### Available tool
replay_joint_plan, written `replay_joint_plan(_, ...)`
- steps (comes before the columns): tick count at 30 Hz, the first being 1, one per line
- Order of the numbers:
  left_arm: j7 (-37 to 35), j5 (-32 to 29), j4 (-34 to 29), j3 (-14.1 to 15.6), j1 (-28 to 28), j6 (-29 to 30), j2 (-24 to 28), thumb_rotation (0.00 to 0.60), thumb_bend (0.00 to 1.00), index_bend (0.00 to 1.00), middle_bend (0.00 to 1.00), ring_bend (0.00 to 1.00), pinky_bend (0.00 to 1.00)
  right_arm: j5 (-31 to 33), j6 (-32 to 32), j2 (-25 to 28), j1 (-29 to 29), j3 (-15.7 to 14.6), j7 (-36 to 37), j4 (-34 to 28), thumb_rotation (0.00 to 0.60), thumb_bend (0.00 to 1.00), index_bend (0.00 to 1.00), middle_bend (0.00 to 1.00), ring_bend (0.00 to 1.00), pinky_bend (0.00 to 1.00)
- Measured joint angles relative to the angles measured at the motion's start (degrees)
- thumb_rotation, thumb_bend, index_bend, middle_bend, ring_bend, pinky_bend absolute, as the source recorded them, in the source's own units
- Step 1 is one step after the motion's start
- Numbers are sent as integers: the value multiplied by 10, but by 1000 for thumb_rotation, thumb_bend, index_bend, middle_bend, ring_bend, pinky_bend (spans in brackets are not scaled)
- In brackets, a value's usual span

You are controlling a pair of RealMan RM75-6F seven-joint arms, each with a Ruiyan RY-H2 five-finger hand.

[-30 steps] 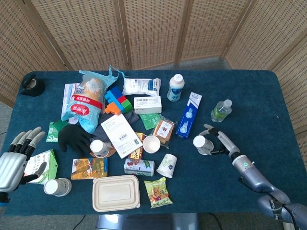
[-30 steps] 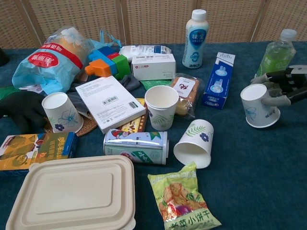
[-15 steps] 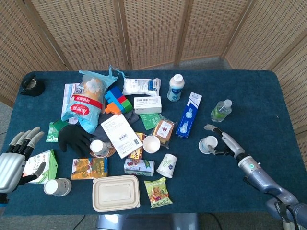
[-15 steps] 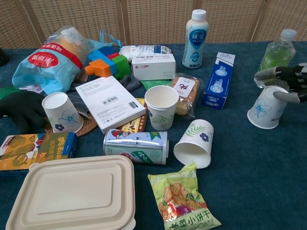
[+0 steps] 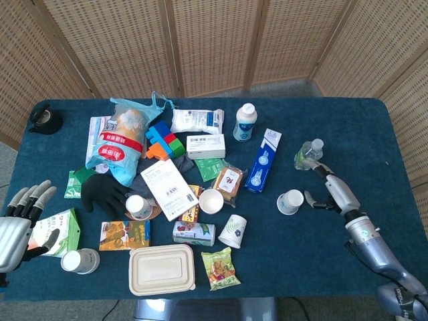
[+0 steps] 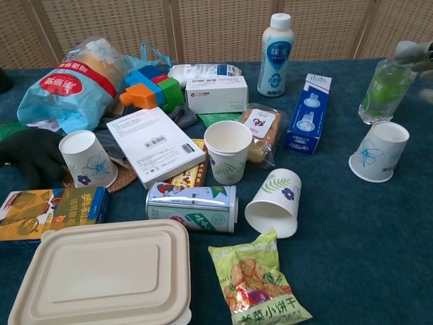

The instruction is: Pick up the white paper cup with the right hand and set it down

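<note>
The white paper cup (image 5: 290, 201) with a blue flower print stands by itself on the blue table, right of the blue carton; in the chest view the cup (image 6: 379, 152) is near the right edge. My right hand (image 5: 328, 184) hovers just right of it, fingers apart, holding nothing and not touching it. Only its fingertips (image 6: 414, 51) show in the chest view, at the water bottle's top. At the table's front left corner my left hand (image 5: 19, 224) hangs open with spread fingers.
A small water bottle (image 5: 308, 154) stands right behind my right hand. A blue carton (image 5: 263, 160), a tipped leaf-print cup (image 5: 232, 231), more cups, boxes, a can and snack bags crowd the middle and left. A lidded food box (image 5: 162, 269) lies at the front edge.
My right hand has let go of the white cup and drawn back to the right, toward the water bottle. The cup shifted slightly right and now stands free. The left hand barely moved.
</note>
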Motion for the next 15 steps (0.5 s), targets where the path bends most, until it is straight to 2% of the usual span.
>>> replay_joint_plan(9,12,-14,13,3,3,-9,-20,600,441,0,50,0,0,69,78,28,-38,7,-270,-82,600,528,111,0,0,0)
replay_joint_plan(15,23,-28,25,1,2,-16,-37,600,440,0,52,0,0,93,163,34,-72,3,-425,-127,600,527,114,0,0,0)
